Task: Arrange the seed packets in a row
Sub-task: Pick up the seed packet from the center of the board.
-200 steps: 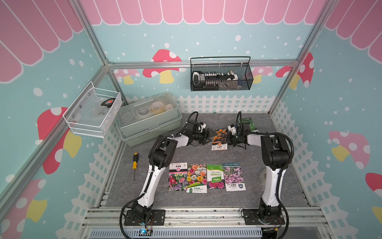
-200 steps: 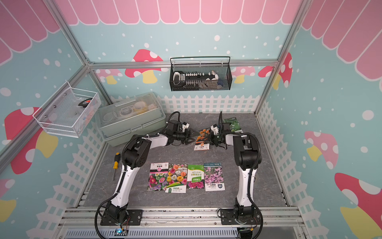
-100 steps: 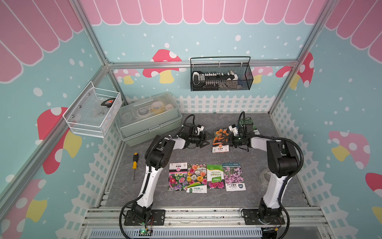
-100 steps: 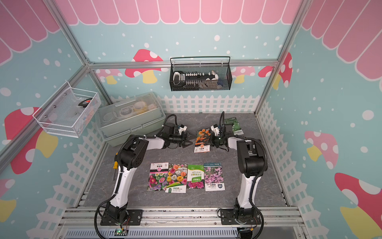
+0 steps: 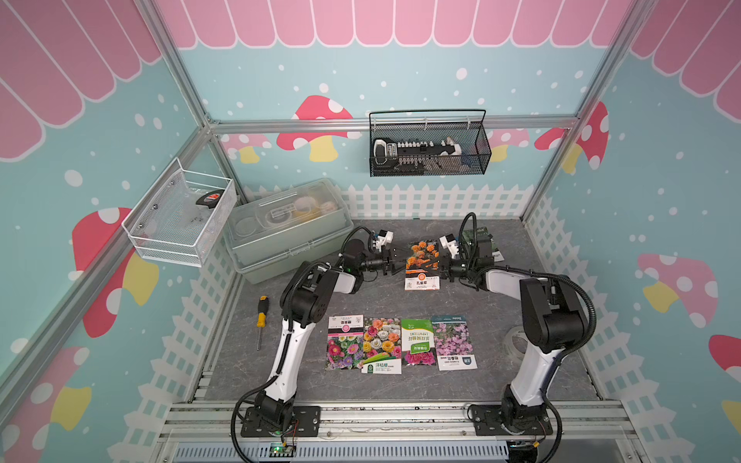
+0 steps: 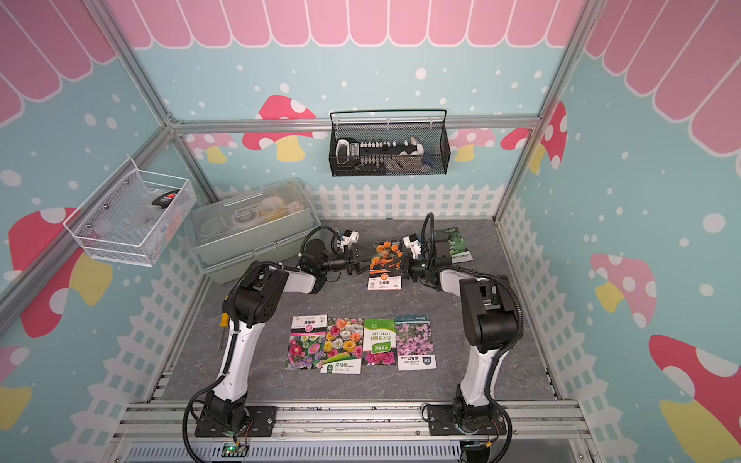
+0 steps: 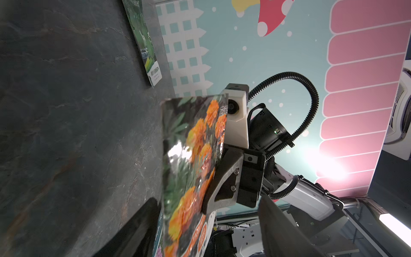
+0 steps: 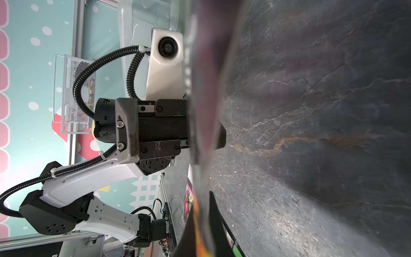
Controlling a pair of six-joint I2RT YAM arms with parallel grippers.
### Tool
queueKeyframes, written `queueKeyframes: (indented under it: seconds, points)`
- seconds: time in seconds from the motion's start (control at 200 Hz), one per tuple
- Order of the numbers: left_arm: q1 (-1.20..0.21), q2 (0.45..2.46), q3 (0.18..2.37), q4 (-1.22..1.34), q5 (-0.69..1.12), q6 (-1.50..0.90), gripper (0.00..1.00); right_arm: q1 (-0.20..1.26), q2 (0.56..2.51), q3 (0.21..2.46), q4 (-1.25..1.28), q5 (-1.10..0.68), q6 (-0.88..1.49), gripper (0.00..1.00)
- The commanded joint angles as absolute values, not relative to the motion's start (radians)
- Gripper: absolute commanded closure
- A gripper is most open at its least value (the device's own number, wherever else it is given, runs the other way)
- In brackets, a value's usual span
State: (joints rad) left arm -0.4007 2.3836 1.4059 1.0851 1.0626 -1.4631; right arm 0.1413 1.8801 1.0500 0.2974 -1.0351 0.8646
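Four seed packets (image 5: pixel 401 342) lie side by side in a row on a dark mat (image 5: pixel 401 296). Behind the row, the right gripper (image 5: pixel 442 262) is clamped on the right edge of an orange-flower packet (image 5: pixel 421 258), holding it tilted up from the mat. The left gripper (image 5: pixel 398 259) faces it from the opposite side, jaws apart, straddling the packet's left edge. Farther behind the row, a green packet (image 6: pixel 456 245) lies flat near the right gripper.
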Motion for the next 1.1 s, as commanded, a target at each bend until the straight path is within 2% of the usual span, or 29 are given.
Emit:
queueKeyframes:
  seconds: [0.0, 0.225, 0.395, 0.47, 0.58, 0.666, 0.776, 0.821, 0.971, 1.096]
  points:
    - [-0.405, 2.401, 1.434, 1.094, 1.073, -1.469, 0.41, 0.154, 1.885, 1.039, 0.377, -1.07, 0.911, 1.0]
    - [-0.45, 2.394, 1.453, 1.088, 1.076, -1.473, 0.67, 0.158, 1.889, 1.025, 0.443, -1.074, 0.956, 1.0]
    - [-0.46, 2.384, 1.46, 1.077, 1.076, -1.474, 0.93, 0.16, 1.89, 1.026, 0.458, -1.079, 0.966, 1.0]
    - [-0.46, 2.376, 1.457, 1.077, 1.075, -1.477, 1.0, 0.16, 1.885, 1.024, 0.459, -1.079, 0.967, 1.0]
    - [-0.453, 2.358, 1.45, 1.071, 1.074, -1.479, 1.0, 0.158, 1.877, 1.02, 0.443, -1.067, 0.956, 1.0]
    - [-0.446, 2.342, 1.442, 1.066, 1.075, -1.478, 1.0, 0.159, 1.875, 1.019, 0.426, -1.057, 0.946, 0.92]
    - [-0.442, 2.32, 1.434, 1.053, 1.079, -1.47, 1.0, 0.158, 1.868, 1.015, 0.419, -1.051, 0.945, 0.65]
    - [-0.442, 2.311, 1.433, 1.043, 1.081, -1.462, 1.0, 0.159, 1.864, 1.016, 0.411, -1.048, 0.941, 0.59]
    - [-0.442, 2.286, 1.431, 0.964, 1.083, -1.415, 1.0, 0.156, 1.856, 1.018, 0.403, -1.041, 0.939, 0.51]
    - [-0.445, 2.283, 1.434, 0.957, 1.089, -1.414, 1.0, 0.152, 1.849, 1.014, 0.384, -1.027, 0.932, 0.54]
